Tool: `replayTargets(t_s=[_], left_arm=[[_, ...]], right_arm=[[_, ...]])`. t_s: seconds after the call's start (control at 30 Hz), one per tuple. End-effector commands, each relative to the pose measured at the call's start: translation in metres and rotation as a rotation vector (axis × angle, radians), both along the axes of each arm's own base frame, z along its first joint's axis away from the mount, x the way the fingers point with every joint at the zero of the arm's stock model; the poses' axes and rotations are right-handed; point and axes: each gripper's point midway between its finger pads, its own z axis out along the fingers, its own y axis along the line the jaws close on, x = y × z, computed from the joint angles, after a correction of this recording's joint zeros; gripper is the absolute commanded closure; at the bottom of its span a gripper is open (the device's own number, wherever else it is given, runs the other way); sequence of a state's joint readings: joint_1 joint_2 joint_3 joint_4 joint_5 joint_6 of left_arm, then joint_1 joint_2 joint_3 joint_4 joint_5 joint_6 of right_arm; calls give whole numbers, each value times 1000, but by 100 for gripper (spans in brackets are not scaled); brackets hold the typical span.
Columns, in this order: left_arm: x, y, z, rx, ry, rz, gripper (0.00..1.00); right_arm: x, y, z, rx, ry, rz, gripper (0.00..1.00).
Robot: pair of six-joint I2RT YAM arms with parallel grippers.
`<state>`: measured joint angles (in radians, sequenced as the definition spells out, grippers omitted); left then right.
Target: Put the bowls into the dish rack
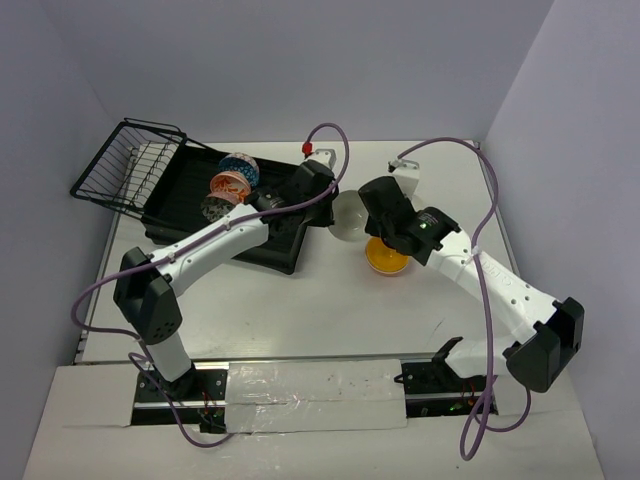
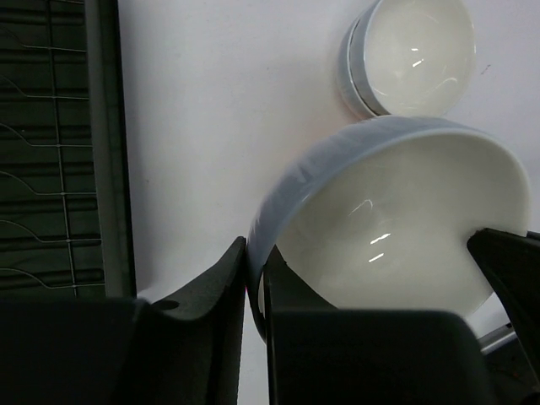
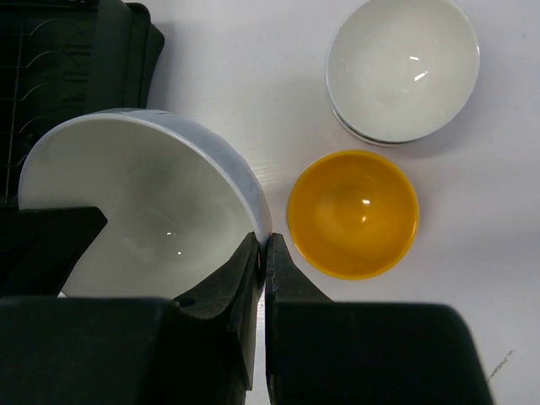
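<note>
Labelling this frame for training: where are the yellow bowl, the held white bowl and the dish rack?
yellow bowl (image 3: 354,211): right wrist view, inner bottom.
held white bowl (image 3: 143,211): right wrist view, inside wall.
dish rack (image 1: 278,255): top external view, near right corner.

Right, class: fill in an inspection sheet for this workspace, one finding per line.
Surface: white table.
Job's things: dish rack holds three coloured bowls; tilted white bowl held beside it; yellow bowl and stacked white bowls on the table.
Clutter: nothing seen.
Grippers: left gripper and right gripper both have jaws shut on the tilted bowl's rim, on opposite sides.
Cables: purple cables loop along both arms.
Surroundings: plain grey walls.
</note>
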<state>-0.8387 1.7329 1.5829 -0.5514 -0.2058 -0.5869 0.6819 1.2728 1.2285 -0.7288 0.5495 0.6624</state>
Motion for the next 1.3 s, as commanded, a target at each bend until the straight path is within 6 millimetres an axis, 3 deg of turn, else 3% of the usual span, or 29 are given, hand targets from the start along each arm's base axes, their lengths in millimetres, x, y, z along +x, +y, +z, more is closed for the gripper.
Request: replayTargets(t_s=[0.0,0.17,0.27,0.47,0.53,0.6,0.63,0.67,0.7,0.73,0.77,0.87,0.9,1.07,1.1,1.27], left_arm=[[12,0,32,-41,-78,37,100],[18,12,48,-18,-152,57,100],[24,24,60,9,-223,80,100],[48,68,86,178,-410,159,100],[55,88,90,282,-478,167,100],[71,116,112,371,-603,242,100],[70,128,110,420,-638,242,100],[81,134,132,378,-733,290,100],[83,142,138,439,-786,263,100],[84,147,138,452,-816,244,100],[90,148,151,431,-879,226,100],[98,155,153,545,-976,153,100],[101,152,163,589,-1057,121,100],[124,156,151,744,-1123,59,100],[129,153,140,789,-1125,21,100],[150,158,124,839,-1142,8,100]], right_arm=[[12,12,32,88,-98,-9,95],[7,21,33,140,-107,45,63],[3,24,35,160,-113,73,38],[-12,22,44,210,-161,137,10],[-18,18,57,238,-213,150,6],[-22,10,56,239,-238,134,1],[-27,3,65,249,-274,134,0],[-29,-3,59,234,-279,121,0],[-30,-6,62,240,-303,116,0],[-36,-13,68,245,-333,117,0],[-38,-17,63,235,-336,109,0],[-46,-29,67,233,-377,100,0],[-48,-34,67,225,-388,90,0],[-58,-54,71,216,-432,44,0],[-60,-59,71,204,-432,28,0],[-63,-70,68,169,-418,-4,0]])
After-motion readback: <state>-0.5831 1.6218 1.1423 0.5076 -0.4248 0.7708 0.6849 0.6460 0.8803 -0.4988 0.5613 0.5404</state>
